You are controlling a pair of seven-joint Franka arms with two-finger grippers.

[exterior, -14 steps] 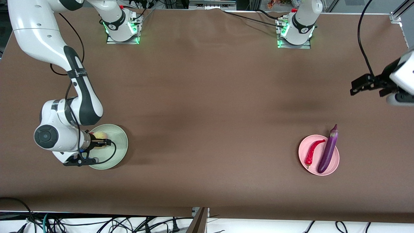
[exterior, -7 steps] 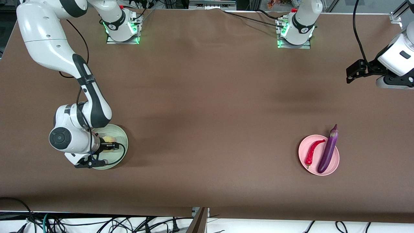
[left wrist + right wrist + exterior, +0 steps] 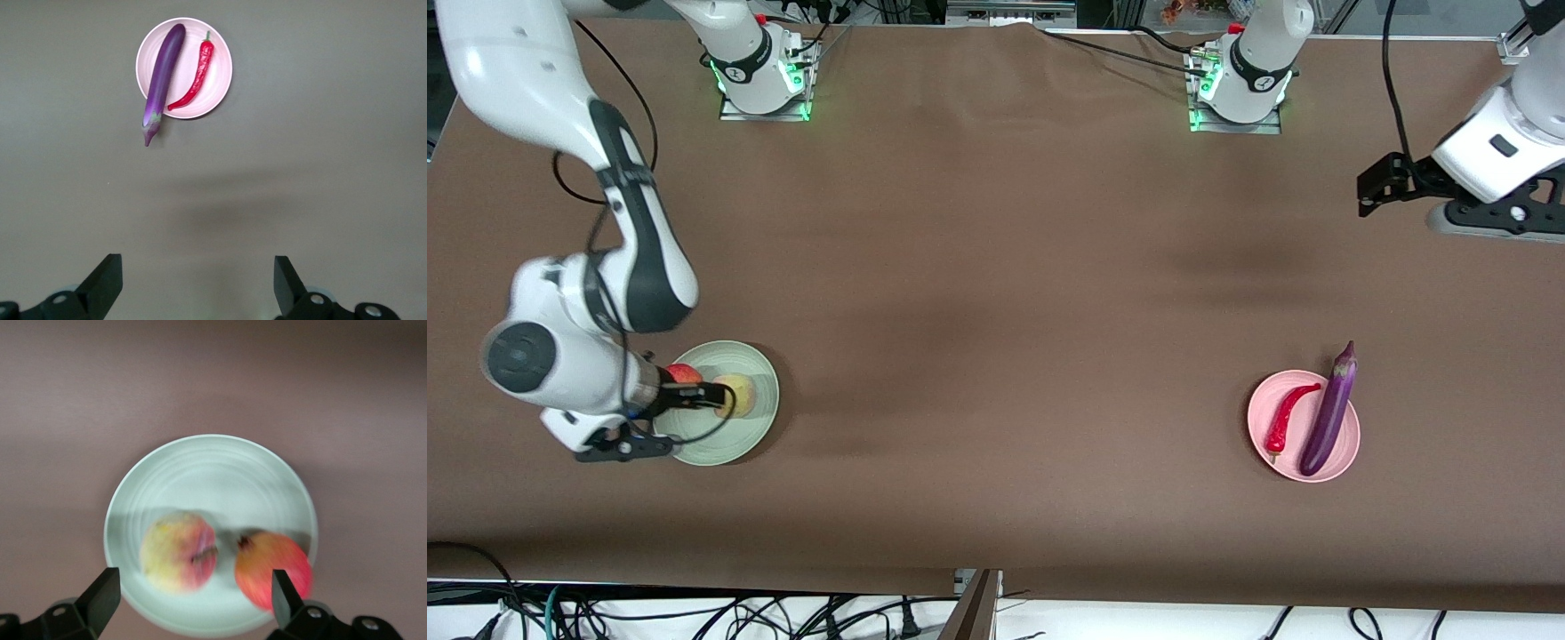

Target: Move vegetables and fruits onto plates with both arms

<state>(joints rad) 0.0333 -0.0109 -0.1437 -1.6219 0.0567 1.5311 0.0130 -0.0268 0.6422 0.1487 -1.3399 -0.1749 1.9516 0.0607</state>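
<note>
The pale mint plate (image 3: 758,428) lies near the right arm's end of the table, with the peach (image 3: 737,396) and the red apple-like fruit (image 3: 683,373) on it. My right gripper (image 3: 710,397) hangs open and empty over this plate. In the right wrist view the plate (image 3: 213,473), peach (image 3: 179,550) and red fruit (image 3: 270,577) lie under the open right gripper (image 3: 193,587). The pink plate (image 3: 1343,444) holds the chili (image 3: 1288,416) and the eggplant (image 3: 1329,413), whose stem end overhangs the rim. My left gripper (image 3: 1374,187) is open, high over bare table.
The left wrist view shows the pink plate (image 3: 215,83), eggplant (image 3: 163,73) and chili (image 3: 197,73) far below the open left gripper (image 3: 197,270). Brown cloth covers the table between the plates. Both arm bases stand along the table edge farthest from the front camera.
My right gripper has drawn back off the fruits, and both now show on the mint plate. My left gripper has moved farther from the pink plate, toward its base.
</note>
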